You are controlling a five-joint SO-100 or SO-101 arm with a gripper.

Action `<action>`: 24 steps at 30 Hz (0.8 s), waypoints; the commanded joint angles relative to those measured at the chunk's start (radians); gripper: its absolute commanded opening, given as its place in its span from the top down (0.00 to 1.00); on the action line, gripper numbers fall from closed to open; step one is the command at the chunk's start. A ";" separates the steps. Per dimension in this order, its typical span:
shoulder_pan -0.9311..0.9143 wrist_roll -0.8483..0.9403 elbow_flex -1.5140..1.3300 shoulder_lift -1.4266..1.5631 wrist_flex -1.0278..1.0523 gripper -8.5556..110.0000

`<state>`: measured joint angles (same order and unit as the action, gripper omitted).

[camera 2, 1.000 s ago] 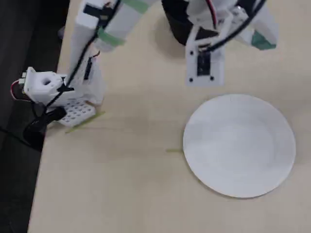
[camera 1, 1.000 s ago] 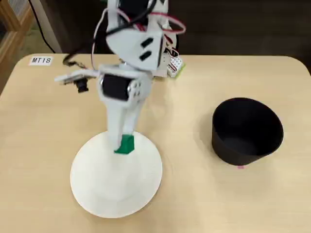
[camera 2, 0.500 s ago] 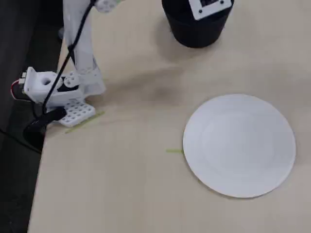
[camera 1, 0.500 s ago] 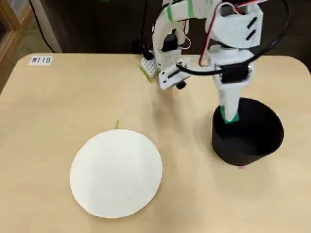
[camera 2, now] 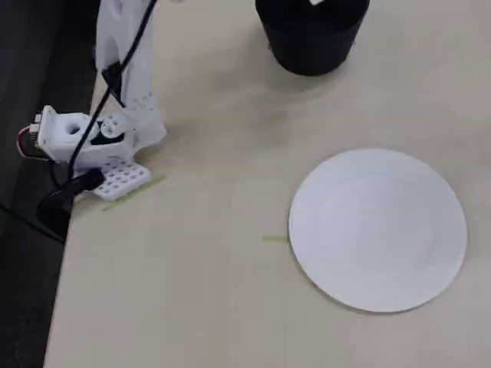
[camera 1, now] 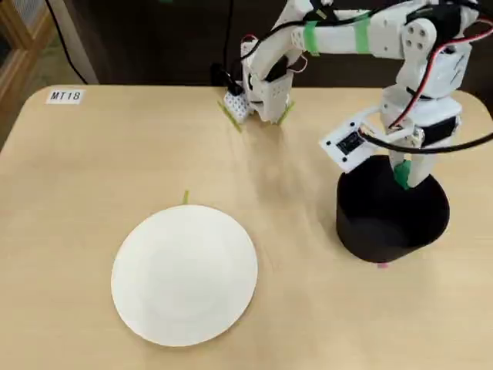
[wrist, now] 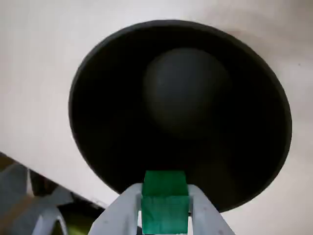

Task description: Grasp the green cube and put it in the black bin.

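Look at your wrist view: your two white fingers (wrist: 128,208) are closed just wide enough to pinch the green cube (wrist: 165,200), one on each side of it. The cube sits between them, right over the open mouth of the black bin (wrist: 98,88). In a fixed view, the fingers reach down into the top of the bin. The bin stands on the tabletop (camera 1: 92,169), well apart from the white plate (camera 1: 185,275).

Lab bench, labelled table (camera 1: 92,154), tape marks, cabled arm (camera 1: 370,35)
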<state>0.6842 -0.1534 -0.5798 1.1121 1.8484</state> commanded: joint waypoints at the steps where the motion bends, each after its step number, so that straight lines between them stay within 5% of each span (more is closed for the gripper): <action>1: 0.008 0.017 0.012 -0.005 0.005 0.93; 13: 0.006 0.034 0.002 -0.097 0.006 0.92; 16: 0.014 0.074 0.006 -0.086 0.006 0.71; 19: 0.012 0.077 0.012 -0.066 0.006 0.63; 24: 0.008 0.058 0.012 -0.060 0.005 0.71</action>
<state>0.6888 -0.0874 -0.5829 1.0002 1.8469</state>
